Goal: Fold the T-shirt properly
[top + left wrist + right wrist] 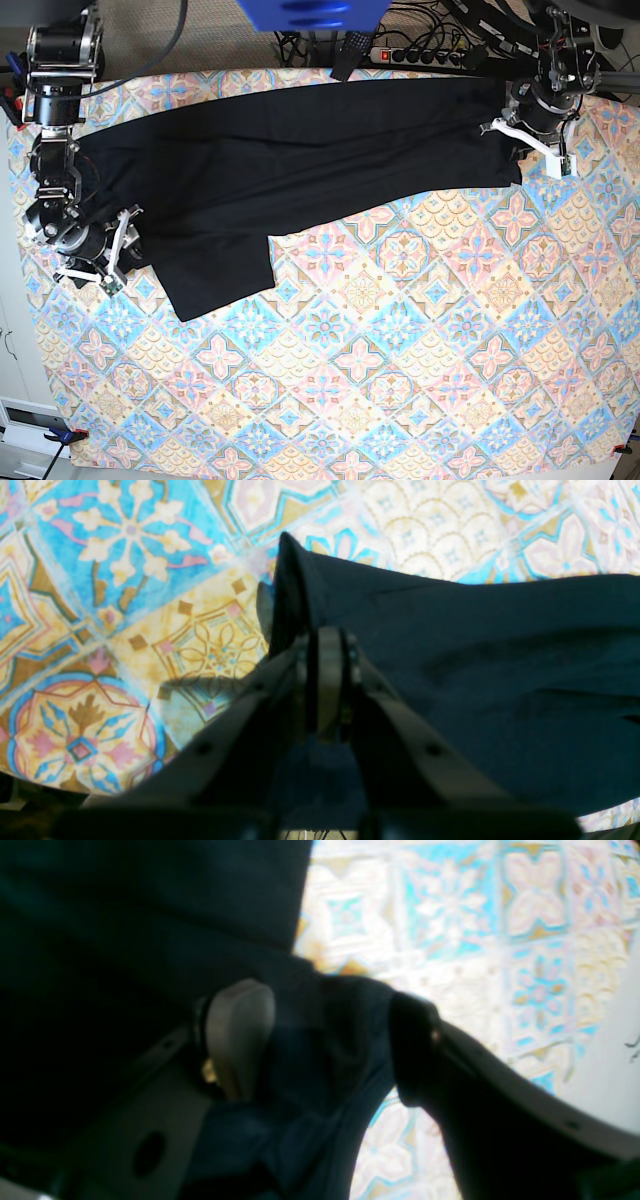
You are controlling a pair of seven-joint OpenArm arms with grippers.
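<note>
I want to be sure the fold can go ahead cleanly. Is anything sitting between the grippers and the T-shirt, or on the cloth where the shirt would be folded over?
Nothing visible. The left gripper is shut on the T-shirt at one end. The right gripper has fabric between its fingers at the other. The patterned tablecloth beside the shirt shows no other objects.
</note>
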